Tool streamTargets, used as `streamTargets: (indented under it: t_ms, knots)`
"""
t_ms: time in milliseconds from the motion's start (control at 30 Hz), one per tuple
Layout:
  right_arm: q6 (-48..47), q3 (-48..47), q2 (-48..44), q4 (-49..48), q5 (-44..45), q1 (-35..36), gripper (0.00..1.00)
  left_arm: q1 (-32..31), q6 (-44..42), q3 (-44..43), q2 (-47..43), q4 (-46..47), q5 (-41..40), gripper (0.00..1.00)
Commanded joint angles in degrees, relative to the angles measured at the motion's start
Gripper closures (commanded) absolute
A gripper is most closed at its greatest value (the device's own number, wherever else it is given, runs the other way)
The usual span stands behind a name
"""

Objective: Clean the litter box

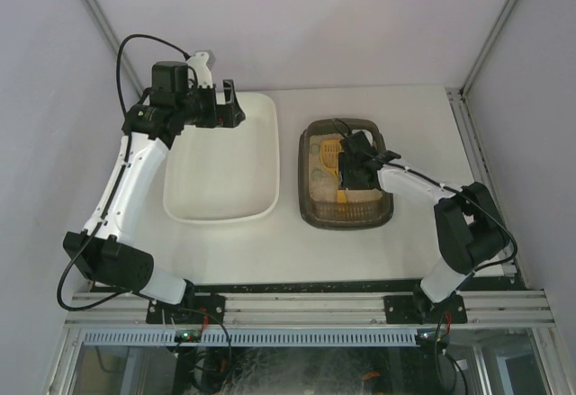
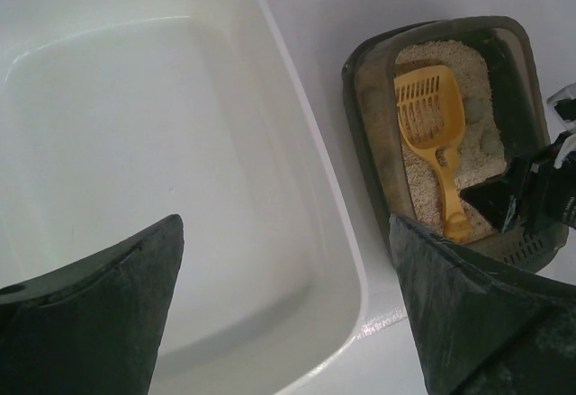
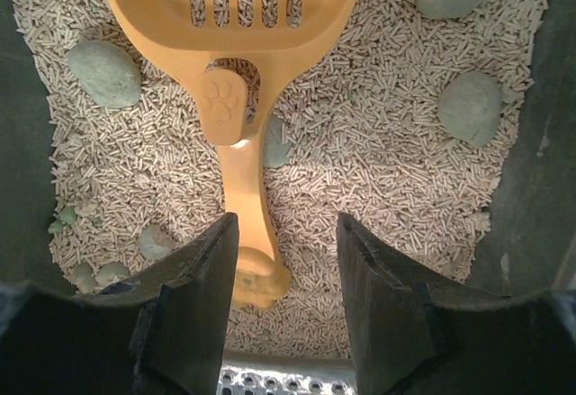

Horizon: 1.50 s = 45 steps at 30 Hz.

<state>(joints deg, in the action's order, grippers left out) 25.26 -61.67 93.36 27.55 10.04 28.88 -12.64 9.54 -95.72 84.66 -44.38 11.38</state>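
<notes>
**Litter box awaits cleaning:** The dark grey-brown litter box point(image 1: 307, 175) point(image 2: 358, 112) sits on the white tabletop point(image 1: 423, 121), right of centre in the overhead view. It is at 3 o'clock from a larger white tub point(image 1: 180, 204) point(image 2: 310, 157), and the two lie side by side, near but apart. Beige pellet litter point(image 3: 378, 179) covers the floor of the box, dotted with grey-green clumps point(image 3: 105, 73). The larger clumps lie toward 10 and 2 o'clock in the right wrist view.

A yellow-orange slotted scoop point(image 1: 329, 153) point(image 2: 430, 116) point(image 3: 236, 107) lies flat on the litter with its head toward 12 o'clock. Its handle, stamped with a paw print, runs back toward 6.

The right arm's fingers point(image 3: 193, 305) reach down inside the box and stand released, one on either side of the handle's end. The handle lies closer to the 9 o'clock finger, and whether the two touch cannot be told. A pale perforated strip point(image 3: 288, 381) shows at 6 o'clock beneath them.

Across the tabletop, the left arm's fingers point(image 1: 236, 114) point(image 2: 108, 305) hang spread wide, grasping nothing. They are above the tub's far rim, at about 12 o'clock of the tub in the overhead view. From the left wrist, the box appears at 2 o'clock beyond the tub's rim.
</notes>
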Motion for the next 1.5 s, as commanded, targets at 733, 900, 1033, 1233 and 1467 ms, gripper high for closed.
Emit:
streamTargets:
  t_ms: [733, 900, 1033, 1233, 1467]
  knots:
    - [-0.9, -7.8, 8.8, -3.0, -3.1, 0.0, 0.84, -0.5, -2.8, 3.6, -2.1, 1.7, -1.0, 0.0]
    - [-1.8, -8.7, 8.0, -1.1, -3.4, -1.0, 0.95, -0.5, -1.2, 4.1, -2.2, 1.8, 1.1, 0.0]
    - [-2.4, -10.7, 6.3, 1.3, -2.6, -1.3, 1.0, -0.5, -0.1, 4.4, -1.8, 2.3, 3.3, 0.0]
    - [-3.1, -13.0, 4.7, 5.6, -2.1, -1.0, 1.0, -2.3, 1.2, -1.1, 3.3, -0.6, 6.8, 0.0]
    - [-3.3, -14.1, 4.0, 8.8, -3.8, -1.0, 1.0, -7.2, 3.1, -4.0, 10.2, -0.2, 14.9, 0.0]
